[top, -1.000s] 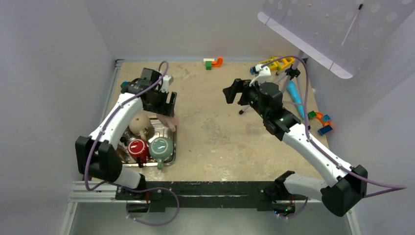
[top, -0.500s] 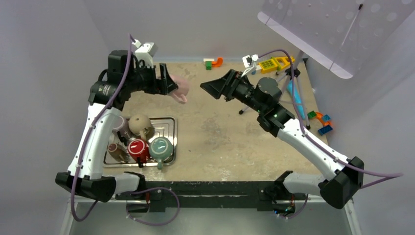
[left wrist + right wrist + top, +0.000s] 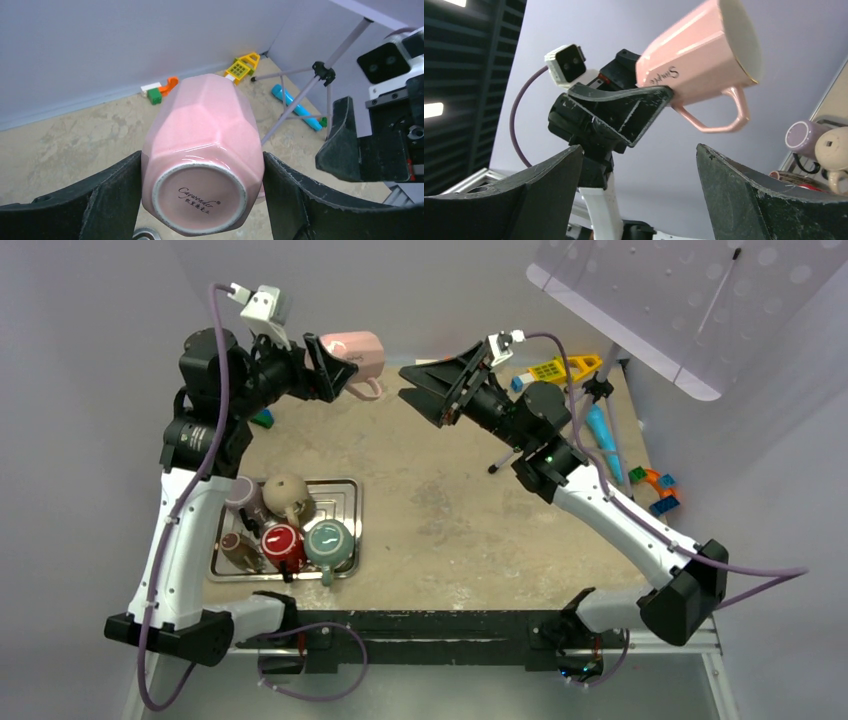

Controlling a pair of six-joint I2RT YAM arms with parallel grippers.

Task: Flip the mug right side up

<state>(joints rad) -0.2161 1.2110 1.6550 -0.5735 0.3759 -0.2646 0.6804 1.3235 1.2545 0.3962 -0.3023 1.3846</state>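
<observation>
We see white shells on the long links of our left arm (image 3: 185, 530) and right arm (image 3: 620, 528), black housings at the joints, and a purple cable (image 3: 513, 120) trailing along each. Our fingers (image 3: 85, 205) are broad black wedges with pale-scuffed edges; a white camera block (image 3: 565, 61) at the wrist carries two dark lenses.

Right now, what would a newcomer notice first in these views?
The pink mug, clamped in the left gripper, hangs in the air over the table's far left, its mouth toward the right gripper. That gripper is open and apart from it. At near left, a tray is crowded with other mugs.
</observation>
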